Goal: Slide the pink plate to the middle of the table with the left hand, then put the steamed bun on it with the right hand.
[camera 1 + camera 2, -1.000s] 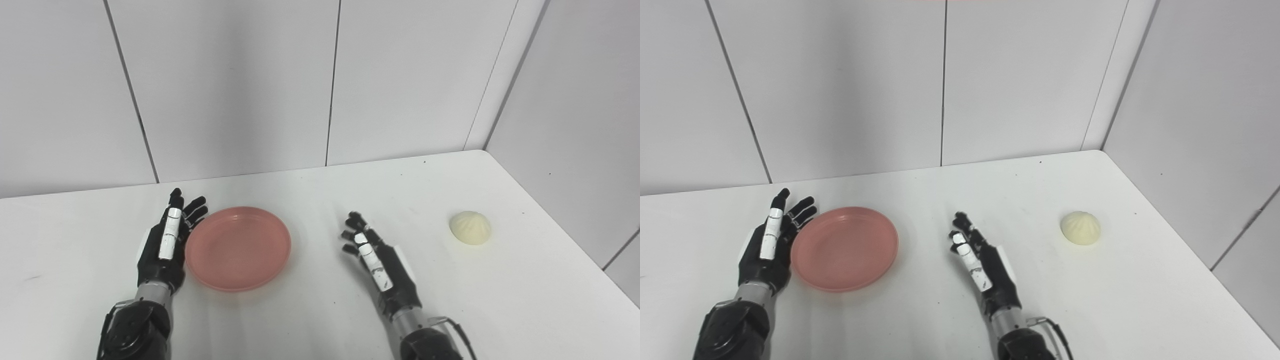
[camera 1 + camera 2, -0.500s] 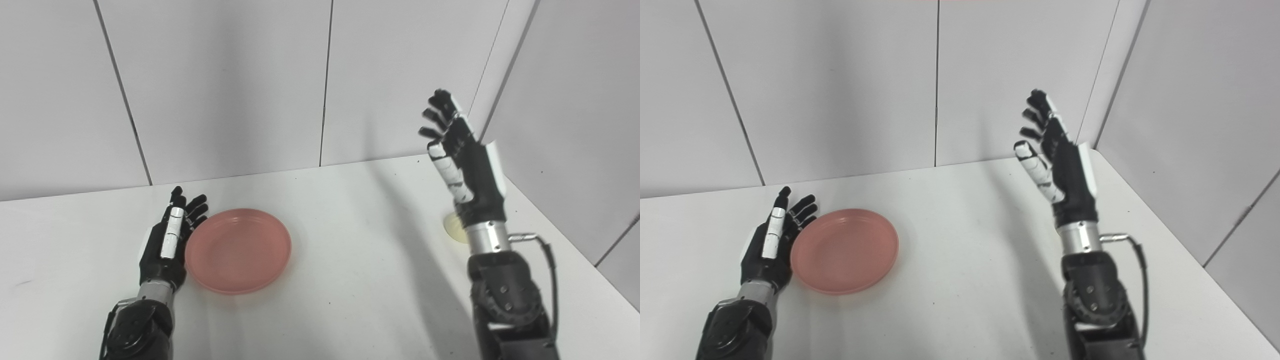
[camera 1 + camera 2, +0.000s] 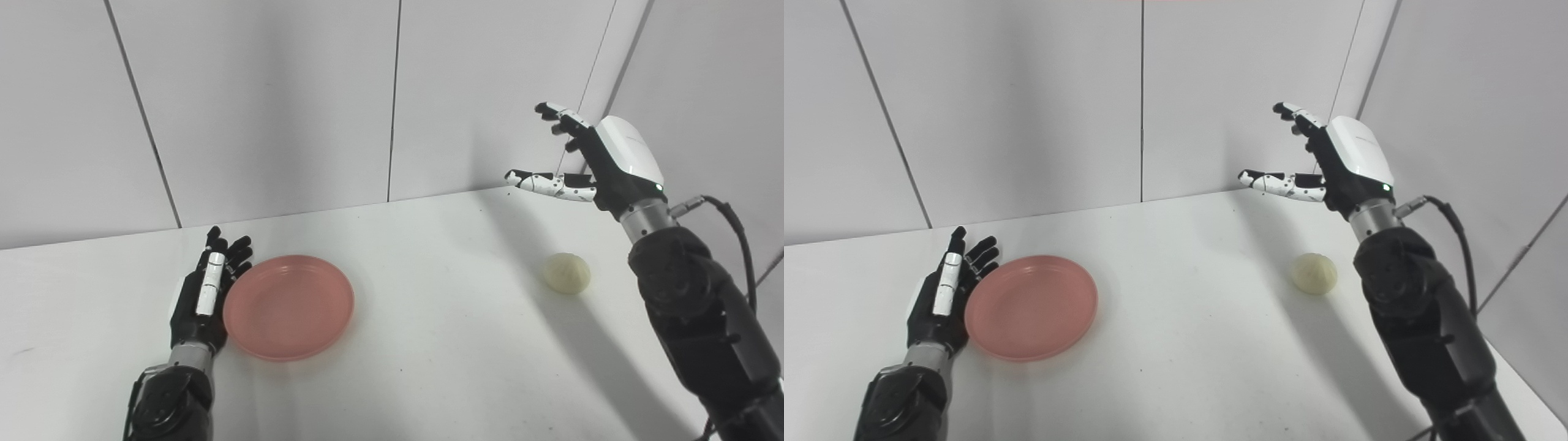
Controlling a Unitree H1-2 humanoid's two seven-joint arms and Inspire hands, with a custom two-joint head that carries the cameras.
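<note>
Right hand [image 3: 597,162] is up off the table now. A second ago it lay flat near table centre; half a second ago it was raised with fingers pointing up. Now it hangs high at about 2 o'clock, turned palm-down, fingers spread and thumb out, holding nothing.

Steamed bun [image 3: 566,273] sits on the white table [image 3: 429,343] at roughly 3 o'clock, below and a little toward me from the raised hand, well apart from it. It was partly hidden behind the wrist half a second ago; I see it whole again, and it looks unmoved.

Left hand [image 3: 205,297] lies flat at 9 o'clock, fingers apart and extended, empty, its inner edge touching or just beside the left rim of the pink plate [image 3: 288,306]. Neither seems to have shifted over the last second, allowing for a slight camera drift.

My read: the plate slide is either finished or stalled. The plate rests left of centre, so I doubt it reached the true middle. The right arm looks poised to descend on the bun. Next I need a drop straight down over it, then a gentle close, since a bun like that likely squashes.
</note>
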